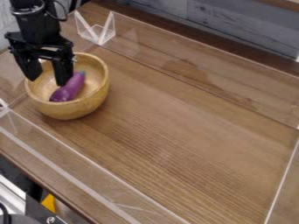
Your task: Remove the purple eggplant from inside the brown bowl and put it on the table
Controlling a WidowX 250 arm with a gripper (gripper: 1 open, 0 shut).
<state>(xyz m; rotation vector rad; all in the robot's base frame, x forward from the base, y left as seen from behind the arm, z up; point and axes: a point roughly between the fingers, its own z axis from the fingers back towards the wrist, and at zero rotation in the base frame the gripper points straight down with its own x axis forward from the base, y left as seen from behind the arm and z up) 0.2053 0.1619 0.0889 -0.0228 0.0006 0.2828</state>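
From my feed, the bowl (86, 106) sits at the left of the frame, near the table's (187, 122) left edge; bare wood stretches to its right. My gripper (49, 77), its 2 fingers spread, is at the bowl's upper left. The eggplant (69, 87), glossy purple and oblong, lies tilted inside the bowl.

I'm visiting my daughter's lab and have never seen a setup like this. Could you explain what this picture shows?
The black machine at upper left is the end of a robot arm, with a two-fingered gripper. One camera looks down at an angle onto a brown wooden table. On it sits a round, light-brown bowl, with a purple toy eggplant inside. The gripper's fingers are spread apart over the bowl, and they hold nothing. The job is to take the eggplant out and put it on the table.
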